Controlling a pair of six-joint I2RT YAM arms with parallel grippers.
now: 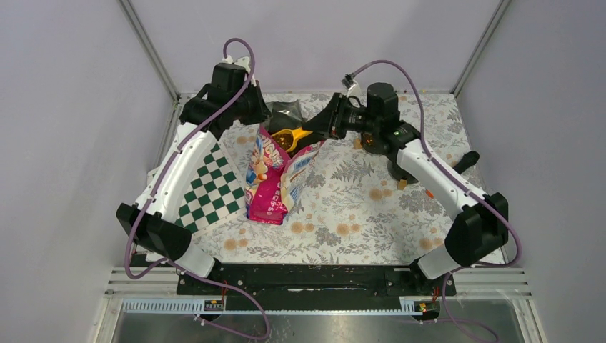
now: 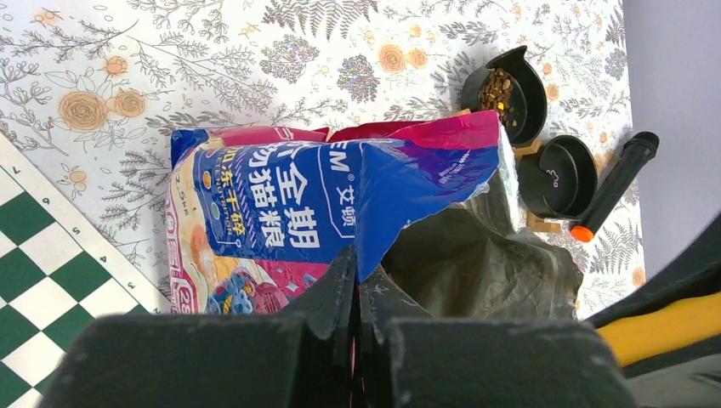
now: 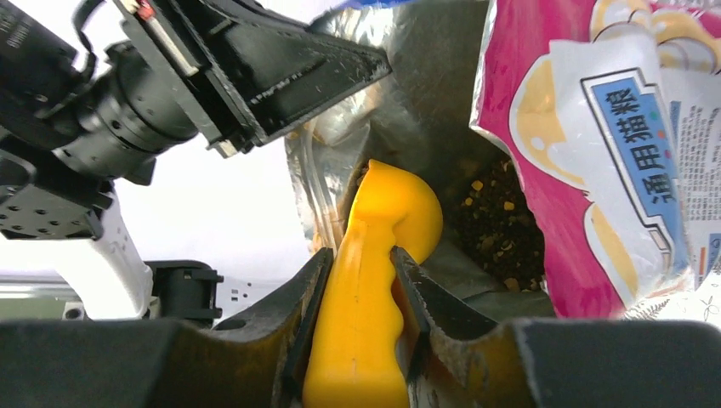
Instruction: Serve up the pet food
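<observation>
- Top view: the bag [image 1: 270, 182] is stood on the worktop [image 1: 357, 207], a yellow scoop [image 1: 291, 137] at its mouth.
- Left wrist: the bag's rim is pinched by the left end effector [image 2: 357, 289]; pet food [image 2: 497, 89] is seen in a black bowl [image 2: 532, 102].
- Right wrist: the scoop's handle is pinched by the right end effector [image 3: 361, 263]; more pet food is seen inside the bag.

All the print I can read sits on the bag [image 2: 281, 204]. Just beyond the tips of the left claw [image 2: 357, 285], on the bag's blue panel, I read large white characters 全期 to the right of 幼猫粮. "EM" and 艾顿 stand beside them in smaller white. Farther to that claw's left, by the bag's edge, I make out "2.5", and the letters after it are unclear. To the right of the right claw [image 3: 361, 255], a blue label on the bag reads 通用猫粮. The marks on the chessboard [image 2: 51, 280] border are too small for me to read.
</observation>
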